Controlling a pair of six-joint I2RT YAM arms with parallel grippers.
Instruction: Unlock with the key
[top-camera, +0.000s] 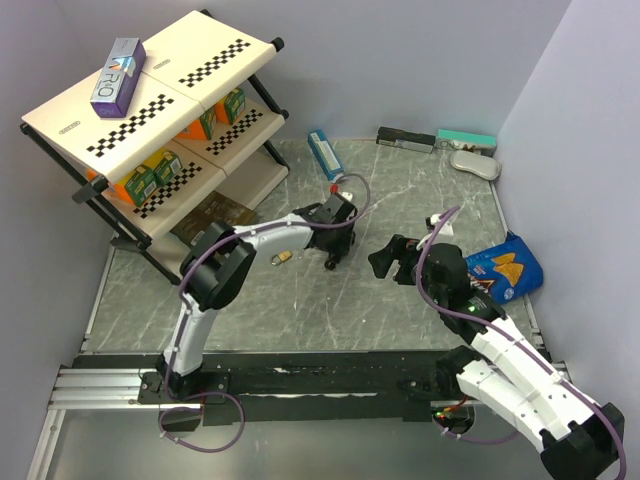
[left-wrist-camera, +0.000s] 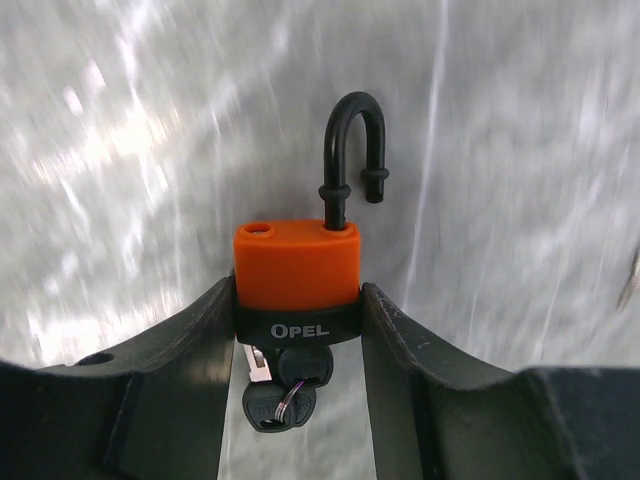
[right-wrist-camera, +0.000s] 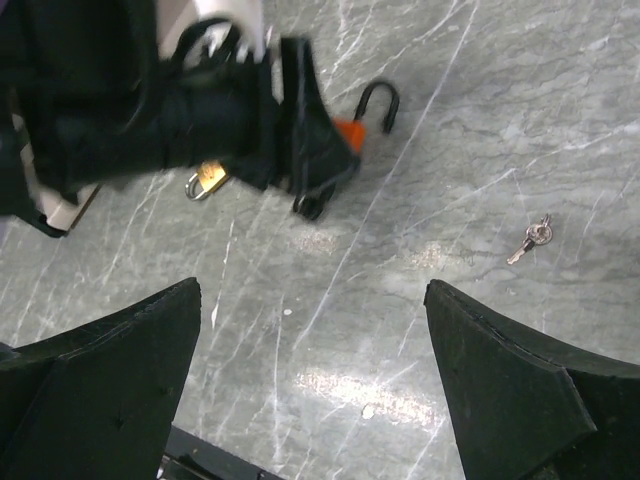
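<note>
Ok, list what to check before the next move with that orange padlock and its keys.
1. Grip: left gripper shut on the orange padlock: ok.
2. Lock: shackle has its free end out of its hole, so the lock is open: ok.
3. Keys: key cluster hangs under the padlock; seated in the keyhole: cannot tell.
4. Other arm: right gripper open and empty above the table: ok.
5. Clutter: small brass padlock lies beside the left gripper, loose silver key farther off; path clear of both: cannot tell.
</note>
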